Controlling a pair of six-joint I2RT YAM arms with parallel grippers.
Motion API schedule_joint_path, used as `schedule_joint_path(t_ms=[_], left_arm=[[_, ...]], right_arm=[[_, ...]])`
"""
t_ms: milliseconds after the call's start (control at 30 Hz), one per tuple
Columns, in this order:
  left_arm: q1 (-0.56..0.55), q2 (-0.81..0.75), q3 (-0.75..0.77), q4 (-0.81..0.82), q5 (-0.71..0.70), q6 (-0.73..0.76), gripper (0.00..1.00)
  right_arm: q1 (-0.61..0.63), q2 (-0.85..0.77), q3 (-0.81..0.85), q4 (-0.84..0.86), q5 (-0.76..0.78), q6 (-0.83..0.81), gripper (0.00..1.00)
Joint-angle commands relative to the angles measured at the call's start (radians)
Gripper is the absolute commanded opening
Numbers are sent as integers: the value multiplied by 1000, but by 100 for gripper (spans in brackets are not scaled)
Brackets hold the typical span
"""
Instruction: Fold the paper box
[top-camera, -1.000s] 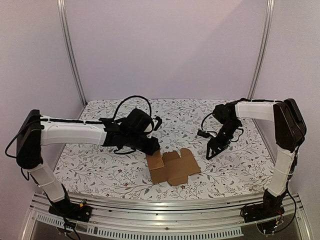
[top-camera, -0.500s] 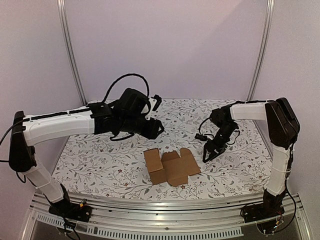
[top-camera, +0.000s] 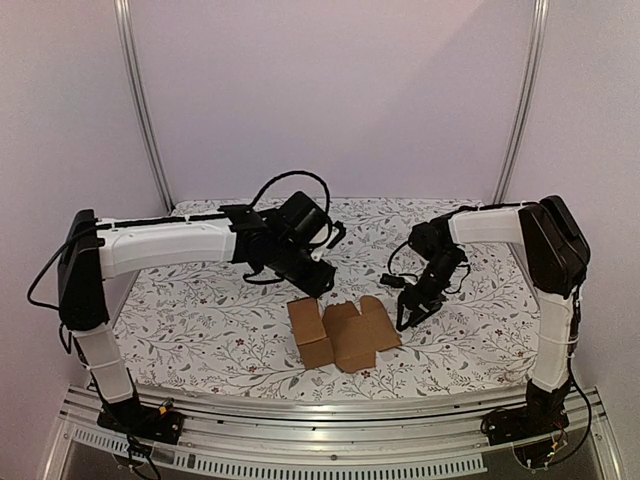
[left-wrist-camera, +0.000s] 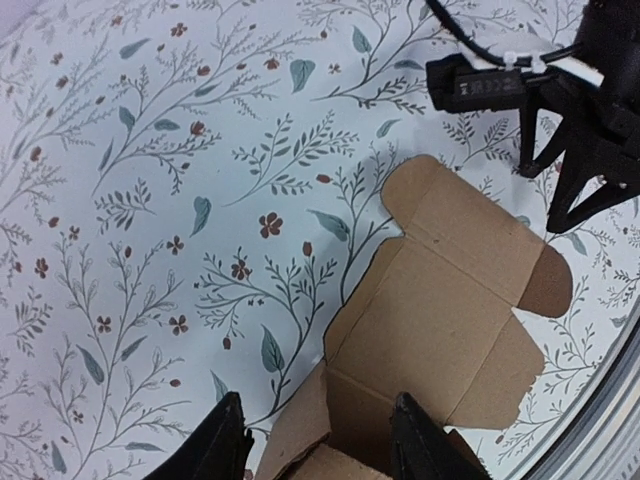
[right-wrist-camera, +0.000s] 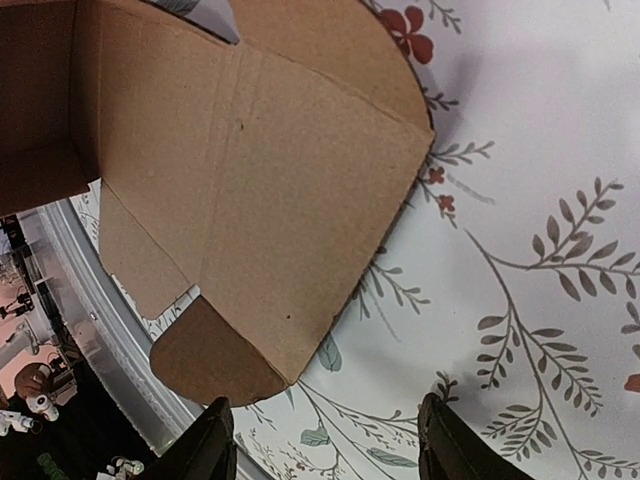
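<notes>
My left end effector (left-wrist-camera: 320, 445) gapes empty over the paper box (left-wrist-camera: 440, 300). My right end effector (right-wrist-camera: 325, 445), open wider and empty, hovers beside its rounded flap (right-wrist-camera: 215, 365). The top view shows the box mid-bench (top-camera: 200, 330).

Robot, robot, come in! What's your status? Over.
Left gripper open, above the paper box. Right gripper open, beside it. Box lies open on table, unheld. Nothing blocking.

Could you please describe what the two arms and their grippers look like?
Both the left arm and right arm have white shells with black joints. The left gripper and right gripper are black. Black cables loop off the wrists.
</notes>
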Motion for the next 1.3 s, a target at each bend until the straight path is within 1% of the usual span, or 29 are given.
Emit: schedule_joint_path(t_ms=[0,100,200,267,300,467,700,767,933,1133,1267], left_arm=[[-1,117,247,-104,58,229,50],[4,297,509,-314,99,338,49],[5,476,754,-517,104,391,45],[6,554,862,-589,133,403,44],[7,579,886,-603,138,405,43],[8,657,937,-608,127,400,40],[13,714,945,-598,117,387,35],[13,726,946,-598,134,388,27],[13,728,956,-602,176,396,0],[13,696,955,-608,188,400,0],[13,617,920,-562,157,370,0]], right_arm=[[1,-10,11,0,3,-7,61],[-7,-48,-4,1,17,-19,61],[-32,-84,-20,1,9,-22,61],[-60,-100,-32,-1,1,-27,61],[-71,-104,-38,0,-4,-29,61],[-113,-112,-49,-8,-24,-42,61],[-139,-124,-58,-6,-31,-50,61],[-142,-121,-58,-6,-32,-50,61],[-146,-119,-58,-3,-27,-50,61],[-146,-123,-53,-3,-16,-50,61],[-147,-148,-26,-16,-9,-63,61]])
